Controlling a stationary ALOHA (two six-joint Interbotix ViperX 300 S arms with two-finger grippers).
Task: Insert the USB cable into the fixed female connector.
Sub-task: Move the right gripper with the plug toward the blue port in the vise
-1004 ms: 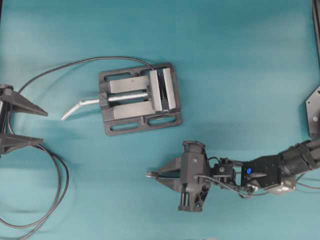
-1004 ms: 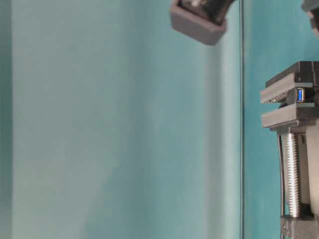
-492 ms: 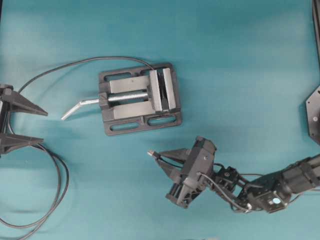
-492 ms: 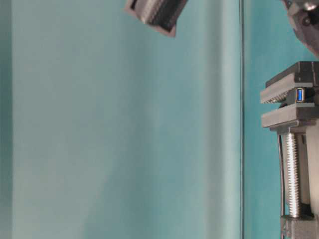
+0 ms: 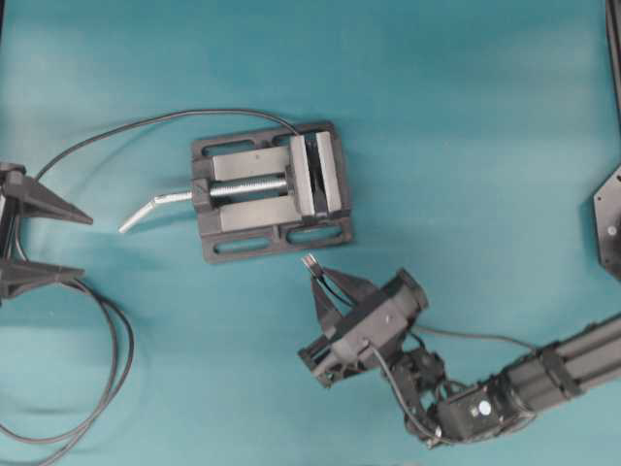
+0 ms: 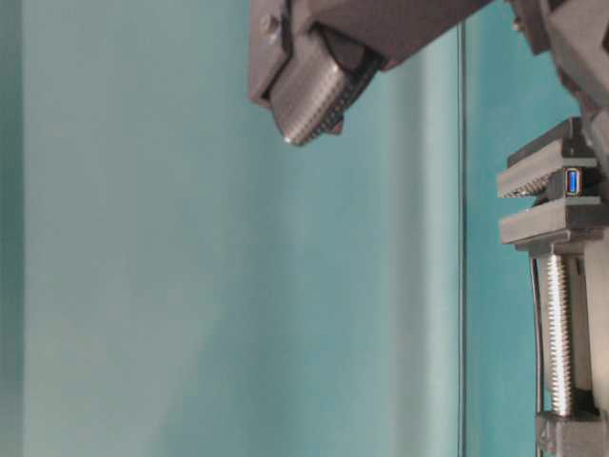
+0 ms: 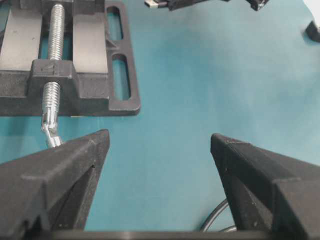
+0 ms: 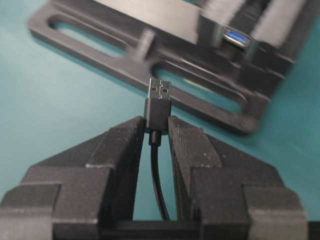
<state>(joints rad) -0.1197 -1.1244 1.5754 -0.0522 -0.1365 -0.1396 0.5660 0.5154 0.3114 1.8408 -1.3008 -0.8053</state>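
Black and silver on teal

Table teal; vise dark grey, silver screw; cable black, silver tip; connector blue inside; grippers black.

Relative to the grey vise, the right arm is seen below and to its right: a matt black link ringed by a dark band, ending in a blocky black wrist. A small round white light is carried on the wrist housing, and thin black wires are looped loosely beside it. The right gripper is built of black wedge-shaped fingers with finely ribbed pads. To the left of the vise, the left gripper is formed of two pointed, black, slightly grainy triangular fingers.
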